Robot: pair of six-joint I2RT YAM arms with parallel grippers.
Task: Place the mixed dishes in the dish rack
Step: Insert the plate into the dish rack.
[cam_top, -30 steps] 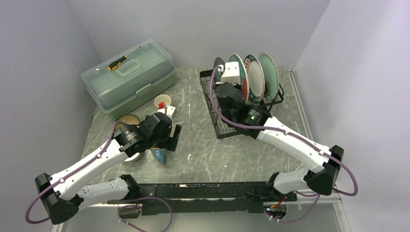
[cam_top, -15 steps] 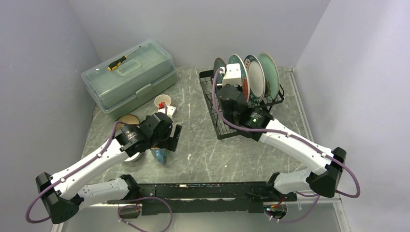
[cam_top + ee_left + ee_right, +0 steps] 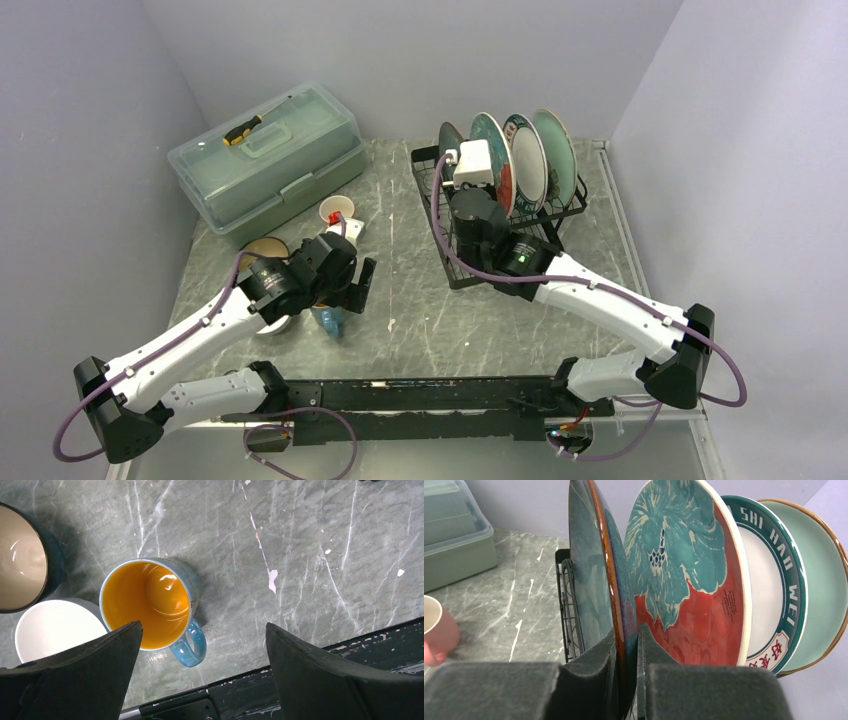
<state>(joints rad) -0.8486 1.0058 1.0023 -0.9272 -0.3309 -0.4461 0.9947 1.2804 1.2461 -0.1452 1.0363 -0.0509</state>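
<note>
Across the marble table [image 3: 420,322], the right gripper [image 3: 626,632] is staying clamped on the teal plate [image 3: 594,575], nudging it left in the dish rack [image 3: 455,268], while the left gripper [image 3: 202,627] is hovering open over the blue mug [image 3: 150,602].

Plain pale grey walls [image 3: 400,50] close in a grey, white-veined marble tabletop [image 3: 400,320] under even light.
</note>
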